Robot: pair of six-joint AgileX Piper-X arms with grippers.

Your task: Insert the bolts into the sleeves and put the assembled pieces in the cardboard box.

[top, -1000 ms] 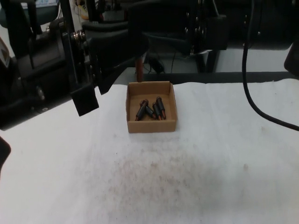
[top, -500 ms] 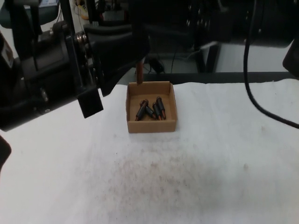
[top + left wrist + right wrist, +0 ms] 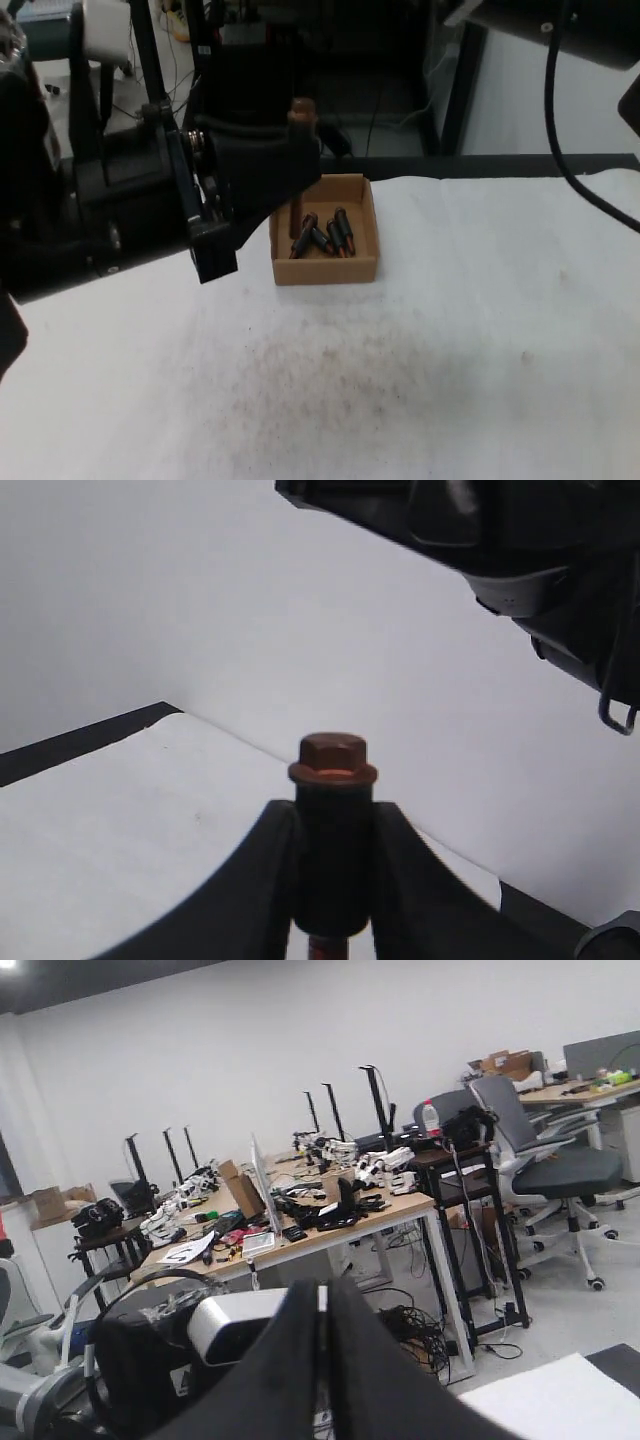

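My left gripper [image 3: 333, 820] is shut on a black sleeve [image 3: 332, 865] with a copper bolt [image 3: 333, 756] through it, hex head up and thread showing below. In the high view this upright assembled piece [image 3: 301, 112] hangs in the left gripper [image 3: 292, 150] over the back left part of the cardboard box [image 3: 325, 268]. Several assembled bolt-and-sleeve pieces [image 3: 323, 234] lie inside the box. My right gripper [image 3: 322, 1298] is shut with nothing in it, raised and facing the room beyond the bench.
White cloth [image 3: 430, 350] covers the bench, with a faint dirty patch in front of the box. The left arm's dark body [image 3: 120, 200] looms over the left side. A black cable [image 3: 580, 190] hangs over the right. The bench's dark back edge [image 3: 500, 163] runs behind the box.
The left arm has swung nearer and lower with the bolt and sleeve, bringing it over the box's left side. The right arm has drawn away up toward the top right.
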